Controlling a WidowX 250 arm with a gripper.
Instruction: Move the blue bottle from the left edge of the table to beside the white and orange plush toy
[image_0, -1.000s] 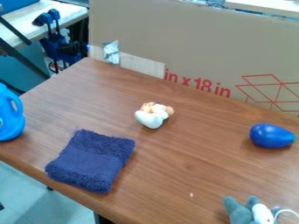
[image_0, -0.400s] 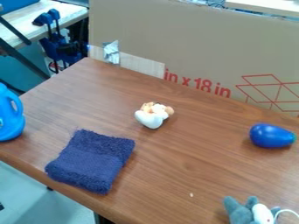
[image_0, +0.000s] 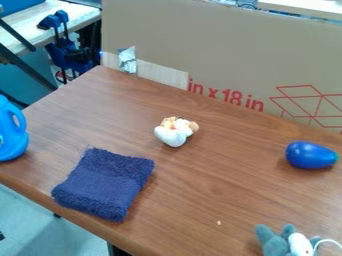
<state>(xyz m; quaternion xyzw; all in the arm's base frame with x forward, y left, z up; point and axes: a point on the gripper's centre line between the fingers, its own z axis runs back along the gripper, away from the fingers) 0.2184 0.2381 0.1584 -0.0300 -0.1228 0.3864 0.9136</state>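
On the wood-grained table (image_0: 214, 180), a nubbly navy towel (image_0: 103, 184) lies near a lumpy white-and-tan object (image_0: 174, 134), with a glossy blue bulb shape (image_0: 310, 155) and fuzzy grey plush (image_0: 272, 242) farther right, a smooth blue jug (image_0: 9, 146) at left. Behind stands flat brown cardboard (image_0: 200, 45).

Cardboard panel (image_0: 220, 45) behind wooden table (image_0: 207, 200)

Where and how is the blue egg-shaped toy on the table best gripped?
Best from above, I'd judge, with the jaws across the middle of the blue egg-shaped toy. It lies on its side on the table, its length roughly left to right in the picture; its rounded, tapering ends would likely slip out of a lengthwise grip.
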